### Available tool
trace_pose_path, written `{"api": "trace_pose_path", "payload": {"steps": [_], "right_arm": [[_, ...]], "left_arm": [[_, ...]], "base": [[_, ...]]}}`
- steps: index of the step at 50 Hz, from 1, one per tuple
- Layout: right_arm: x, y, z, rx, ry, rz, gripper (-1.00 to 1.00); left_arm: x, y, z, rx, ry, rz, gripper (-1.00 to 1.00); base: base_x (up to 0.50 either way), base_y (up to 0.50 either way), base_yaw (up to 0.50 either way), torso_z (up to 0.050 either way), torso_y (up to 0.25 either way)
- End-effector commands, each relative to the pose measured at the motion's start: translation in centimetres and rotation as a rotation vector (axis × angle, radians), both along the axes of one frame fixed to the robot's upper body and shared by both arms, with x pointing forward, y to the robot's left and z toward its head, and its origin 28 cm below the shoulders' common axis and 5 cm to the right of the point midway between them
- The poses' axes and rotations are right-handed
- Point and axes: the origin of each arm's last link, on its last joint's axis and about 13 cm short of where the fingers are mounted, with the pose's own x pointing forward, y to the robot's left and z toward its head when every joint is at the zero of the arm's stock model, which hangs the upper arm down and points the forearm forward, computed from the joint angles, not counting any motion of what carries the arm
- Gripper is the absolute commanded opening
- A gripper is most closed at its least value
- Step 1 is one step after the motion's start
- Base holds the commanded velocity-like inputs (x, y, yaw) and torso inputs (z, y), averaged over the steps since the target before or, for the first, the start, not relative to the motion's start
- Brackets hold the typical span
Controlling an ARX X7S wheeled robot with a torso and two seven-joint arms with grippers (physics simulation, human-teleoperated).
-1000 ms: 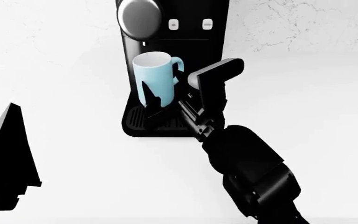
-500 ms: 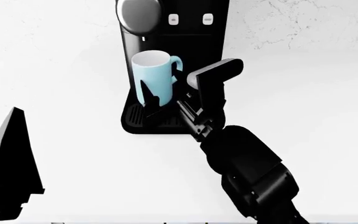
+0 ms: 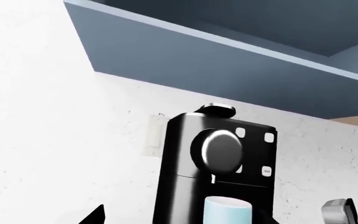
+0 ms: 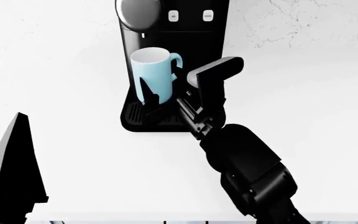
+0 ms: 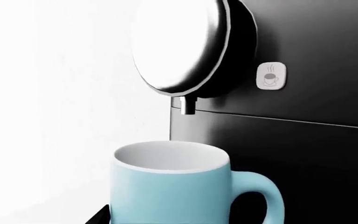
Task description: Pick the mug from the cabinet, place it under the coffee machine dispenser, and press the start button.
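Mug (image 4: 152, 74) is held up under the dispenser (image 4: 138, 13), right pincer (image 4: 166, 105) around it.

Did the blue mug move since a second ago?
No. The mug is held at the same spot above the machine's tray, under the dispenser. Everything slides up a little together, so the camera moved.

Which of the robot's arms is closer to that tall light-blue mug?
Right. The right gripper is at the light-blue mug held above the machine's tray; the left gripper sits far aside.
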Motion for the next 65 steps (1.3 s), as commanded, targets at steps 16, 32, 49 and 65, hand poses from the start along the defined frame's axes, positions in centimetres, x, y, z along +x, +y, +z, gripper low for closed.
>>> {"api": "trace_pose_path", "payload": {"steps": [16, 32, 49, 65], "right_arm": [[0.6, 0.3, -1.5, -0.019, 0.065, -0.062, -1.0], [0.2, 0.3, -1.8, -0.053, 0.072, -0.047, 1.0], [-0.2, 0.1, -1.6, -0.037, 0.086, -0.06, 1.0], [-3.8, -1.4, 0.0, -0.013, 0.05, -0.06, 1.0]], "left_arm": [[-0.2, -0.2, -0.6, 0.069, -0.043, 0.01, 1.0], [-0.8, -0.4, -0.5, 0.096, -0.078, -0.052, 1.0], [-1.1, -0.5, -0.5, 0.102, -0.091, -0.07, 1.0], [-1.2, -0.5, -0.4, 0.097, -0.089, -0.087, 1.0]], "base": [[0.01, 0.0, 0.01, 0.0, -0.031], [0.01, 0.0, 0.0, 0.0, -0.003], [0.0, 0.0, 0.0, 0.0, 0.0], [0.0, 0.0, 0.0, 0.0, 0.0]]}}
